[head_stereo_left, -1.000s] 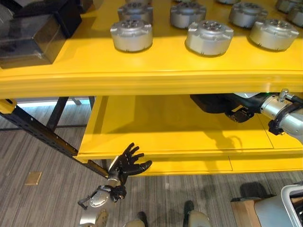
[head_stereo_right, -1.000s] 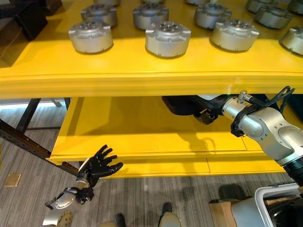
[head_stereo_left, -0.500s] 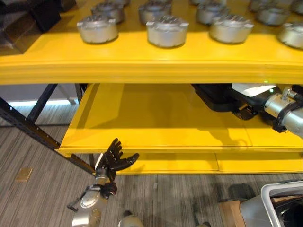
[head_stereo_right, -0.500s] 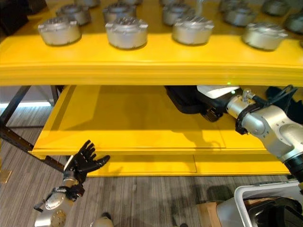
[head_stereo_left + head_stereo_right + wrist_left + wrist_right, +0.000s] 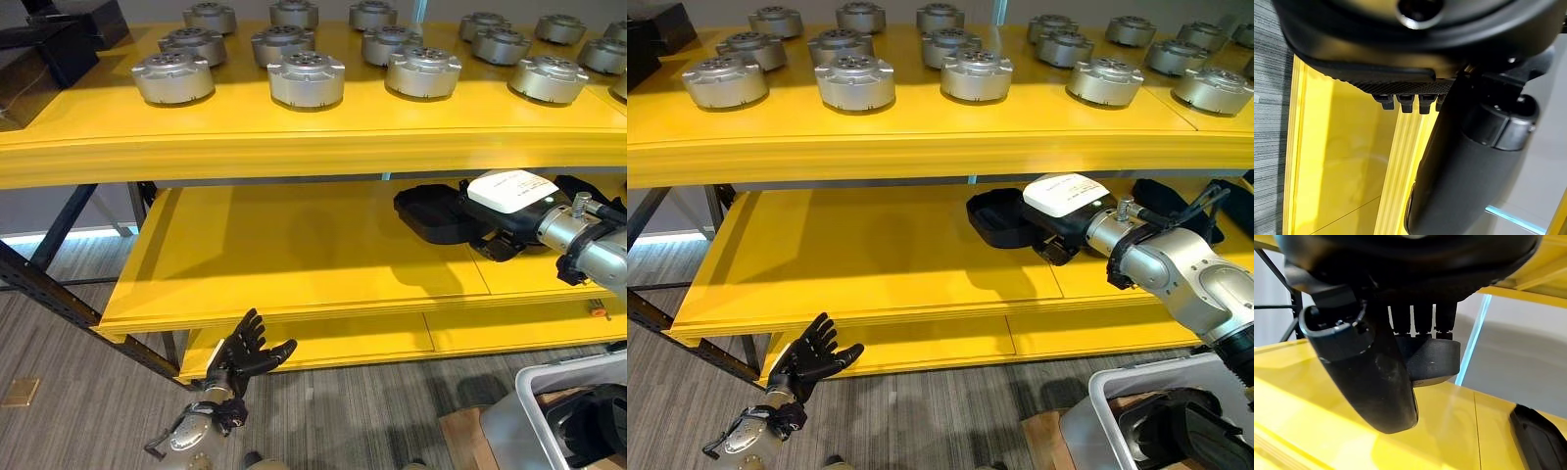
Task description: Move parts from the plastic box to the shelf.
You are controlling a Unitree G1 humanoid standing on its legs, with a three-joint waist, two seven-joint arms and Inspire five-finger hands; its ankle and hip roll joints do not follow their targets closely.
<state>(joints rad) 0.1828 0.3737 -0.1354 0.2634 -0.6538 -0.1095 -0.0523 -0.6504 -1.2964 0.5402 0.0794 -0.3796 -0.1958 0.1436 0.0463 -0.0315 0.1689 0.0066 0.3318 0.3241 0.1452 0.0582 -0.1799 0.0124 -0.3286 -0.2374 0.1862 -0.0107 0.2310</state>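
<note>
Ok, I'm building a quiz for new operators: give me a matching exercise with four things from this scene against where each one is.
Things:
1. silver round parts
2. black tray
3. left robot hand
4. plastic box

Places:
A. on the lower shelf
B. bottom right, below the shelves
C. on the top shelf
D. low in front of the lower shelf's edge, fingers spread

Pairs: 1-C, 2-A, 3-D, 4-B.

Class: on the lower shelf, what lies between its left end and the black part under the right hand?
Nothing: in the left eye view the lower shelf is bare yellow from there to the black part by the right hand.
</note>
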